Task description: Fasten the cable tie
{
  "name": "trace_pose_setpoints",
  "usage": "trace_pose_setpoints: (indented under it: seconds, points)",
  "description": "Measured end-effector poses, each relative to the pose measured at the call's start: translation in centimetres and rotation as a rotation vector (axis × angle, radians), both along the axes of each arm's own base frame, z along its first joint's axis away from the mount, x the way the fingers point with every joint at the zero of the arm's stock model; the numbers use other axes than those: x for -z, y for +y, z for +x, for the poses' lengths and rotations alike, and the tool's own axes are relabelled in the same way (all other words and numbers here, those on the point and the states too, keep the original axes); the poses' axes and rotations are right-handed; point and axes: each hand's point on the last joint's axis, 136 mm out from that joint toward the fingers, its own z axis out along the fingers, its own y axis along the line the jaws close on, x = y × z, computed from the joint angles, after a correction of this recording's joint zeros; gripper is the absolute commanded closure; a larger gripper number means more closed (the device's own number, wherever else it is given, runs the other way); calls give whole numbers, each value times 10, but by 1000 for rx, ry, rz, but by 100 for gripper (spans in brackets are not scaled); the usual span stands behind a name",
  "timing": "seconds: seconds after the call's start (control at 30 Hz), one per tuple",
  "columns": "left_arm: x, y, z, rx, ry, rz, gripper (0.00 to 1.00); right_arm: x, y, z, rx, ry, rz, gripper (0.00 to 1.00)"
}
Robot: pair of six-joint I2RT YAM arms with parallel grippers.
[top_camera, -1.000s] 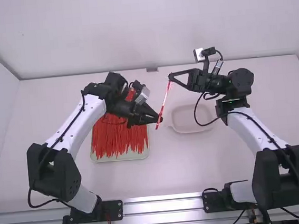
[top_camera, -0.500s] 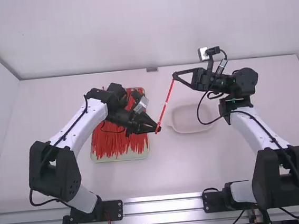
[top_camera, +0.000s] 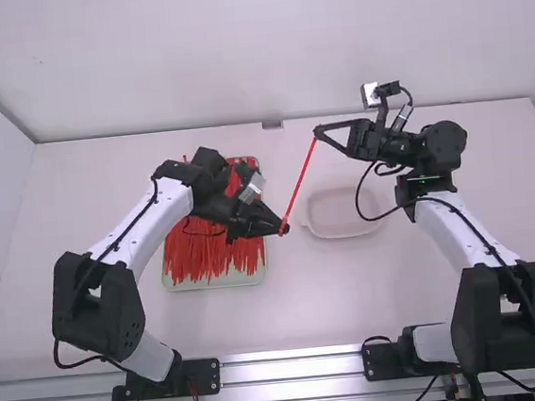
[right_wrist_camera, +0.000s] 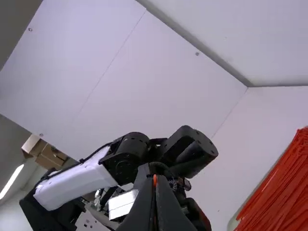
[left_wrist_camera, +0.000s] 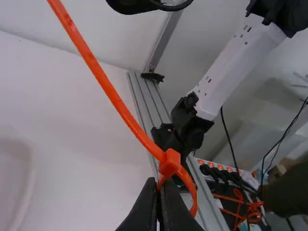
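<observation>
Cable tie (top_camera: 300, 178) drawn straighter, left pincer (top_camera: 282, 227) clamped on loop; right pincer (top_camera: 316, 135) gripping tail

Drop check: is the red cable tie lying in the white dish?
No, the cable tie is stretched between the left gripper and right gripper, outside the dish.

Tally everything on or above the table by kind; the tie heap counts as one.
Black two-finger grippers (left gripper, right gripper): 2
Red plastic cable tie held between them: 1
Heap of red cable ties: 1
Pale flat tray: 1
White shallow dish: 1
Total: 6
</observation>
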Motion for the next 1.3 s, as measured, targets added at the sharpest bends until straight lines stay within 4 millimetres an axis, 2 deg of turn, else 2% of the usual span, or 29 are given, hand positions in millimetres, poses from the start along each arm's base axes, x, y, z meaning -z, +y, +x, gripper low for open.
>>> trace_pose_setpoints:
  seconds: [0.03, 0.17, 0.2, 0.27, 0.53, 0.73, 0.87, 1.03, 1.3]
  points:
    - [0, 0, 0, 0, -2, 2, 98, -1, -1, 1, 8, -4, 2, 86]
    - [-1, -1, 4, 0, -41, 12, 98, -3, -13, 10, 63, -5, 16, 70]
    - [-7, -3, 8, 1, -68, 9, 98, -4, -15, 11, 72, -6, 18, 63]
    - [-19, -5, 15, -1, -130, 0, 98, -3, -15, 11, 68, -6, 15, 57]
    - [-47, -12, 47, -50, -286, 15, 98, 1, -11, 2, 16, -4, -9, 37]
    - [-60, -17, 62, -76, -356, -8, 98, 4, -7, -5, -27, -4, -27, 35]
    - [-71, -21, 79, -117, -401, -22, 98, 5, 8, -13, -75, -5, -30, 34]
    - [-81, -24, 92, -154, -413, -36, 98, 4, 26, -21, -117, -15, -26, 34]
    - [-93, -27, 98, -177, -387, -56, 98, 0, 43, -26, -130, -37, -10, 35]
